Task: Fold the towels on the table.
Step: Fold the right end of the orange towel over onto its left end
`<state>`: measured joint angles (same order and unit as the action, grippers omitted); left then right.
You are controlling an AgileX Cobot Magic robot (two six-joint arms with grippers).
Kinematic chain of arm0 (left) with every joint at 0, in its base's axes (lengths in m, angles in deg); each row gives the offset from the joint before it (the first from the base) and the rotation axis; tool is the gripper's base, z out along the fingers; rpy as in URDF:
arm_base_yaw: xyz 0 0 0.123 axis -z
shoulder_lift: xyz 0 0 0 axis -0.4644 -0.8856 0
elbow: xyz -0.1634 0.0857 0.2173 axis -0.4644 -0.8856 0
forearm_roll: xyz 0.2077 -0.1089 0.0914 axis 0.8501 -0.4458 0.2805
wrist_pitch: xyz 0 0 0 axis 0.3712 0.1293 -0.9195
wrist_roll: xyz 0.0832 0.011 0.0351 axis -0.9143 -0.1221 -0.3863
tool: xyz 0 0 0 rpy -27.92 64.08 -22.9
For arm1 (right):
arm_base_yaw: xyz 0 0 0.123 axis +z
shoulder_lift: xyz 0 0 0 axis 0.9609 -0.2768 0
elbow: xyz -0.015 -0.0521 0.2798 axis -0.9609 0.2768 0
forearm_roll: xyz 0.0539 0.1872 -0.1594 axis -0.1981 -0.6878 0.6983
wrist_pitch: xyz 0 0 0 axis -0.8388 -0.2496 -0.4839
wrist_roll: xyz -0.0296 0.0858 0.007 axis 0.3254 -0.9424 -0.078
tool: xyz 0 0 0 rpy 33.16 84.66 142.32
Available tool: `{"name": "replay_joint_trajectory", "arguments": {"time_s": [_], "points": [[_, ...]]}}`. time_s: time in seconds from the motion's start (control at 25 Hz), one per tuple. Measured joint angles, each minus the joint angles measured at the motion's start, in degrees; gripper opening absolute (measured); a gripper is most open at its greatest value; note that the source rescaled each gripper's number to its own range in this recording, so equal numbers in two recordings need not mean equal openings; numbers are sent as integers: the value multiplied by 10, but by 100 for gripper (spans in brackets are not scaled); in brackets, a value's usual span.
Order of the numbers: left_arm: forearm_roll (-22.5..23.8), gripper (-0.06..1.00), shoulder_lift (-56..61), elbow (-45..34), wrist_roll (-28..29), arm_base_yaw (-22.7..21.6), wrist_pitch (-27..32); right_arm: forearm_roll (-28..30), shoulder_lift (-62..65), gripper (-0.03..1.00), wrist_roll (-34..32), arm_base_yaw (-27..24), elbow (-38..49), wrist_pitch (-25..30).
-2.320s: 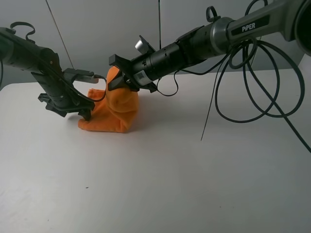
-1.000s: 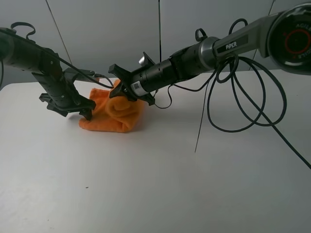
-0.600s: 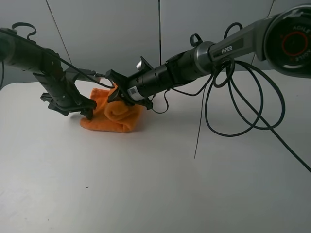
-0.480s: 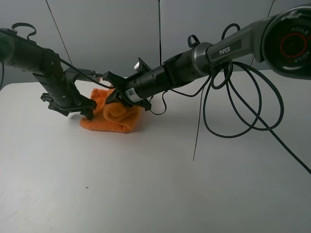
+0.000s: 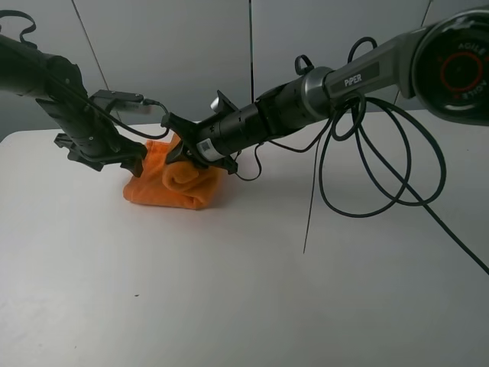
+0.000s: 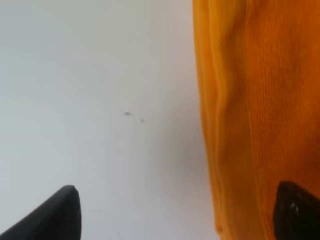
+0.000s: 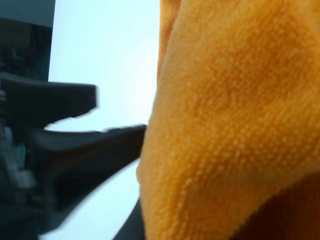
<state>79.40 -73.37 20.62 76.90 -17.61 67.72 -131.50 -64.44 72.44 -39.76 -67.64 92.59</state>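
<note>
- Right gripper [image 5: 177, 145]: reaches across the middle and sits on top of the towel [image 5: 177, 177], at the rolled-over flap. Its wrist view is filled with orange terry, cloth right against the camera. Gripper looks pinched on the towel's upper layer, though the tips themselves are buried in cloth in both views.
- Left gripper [image 5: 131, 158]: at the towel's left edge, low over the desk [image 5: 252, 290]. In its wrist view the two dark fingertips [image 6: 56, 216] stand wide apart, one over bare desk, the other over the cloth, so the gripper is spread and holds nothing.
- Towel: on the far left part of the desk, bunched into a small lump with one flap curled over on itself into a roll; a flatter layer lies under it.
- Progress (judgement): one fold is roughly started, the flap brought over, but the result is a loose roll, not a flat fold. Edges are not aligned, the top is not pressed down. Left: lay the flap flat, release, square the layers, possibly fold once more.
- Hidden or unclear: towel's far edge is behind both arms. No label seen in any view. Layer count in the lump cannot be told. Right wrist view is blurred; dark shapes there are probably the other arm, not certain.
</note>
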Motion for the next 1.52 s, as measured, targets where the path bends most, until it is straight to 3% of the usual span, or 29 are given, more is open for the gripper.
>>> {"name": "replay_joint_trajectory", "arguments": {"time_s": [0.28,0.36,0.44,0.56,0.68,1.2,1.36,1.52], "points": [[0,100,88,0,-1,-36,20,0,0,7,1,0,0,1],[0,100,116,0,-1,-44,24,0,0,12,6,0,0,9],[0,100,141,0,0,-51,29,-4,0,29,18,0,0,24],[0,100,172,2,0,-58,37,-18,6,66,47,1,0,43],[0,100,183,26,0,-66,70,-28,32,81,60,8,1,46],[-1,100,186,134,0,-66,192,-52,74,82,76,89,1,63],[-6,100,186,134,0,-66,223,19,90,82,74,74,1,63],[-11,100,199,134,0,-66,240,163,130,82,18,37,1,65]]}}
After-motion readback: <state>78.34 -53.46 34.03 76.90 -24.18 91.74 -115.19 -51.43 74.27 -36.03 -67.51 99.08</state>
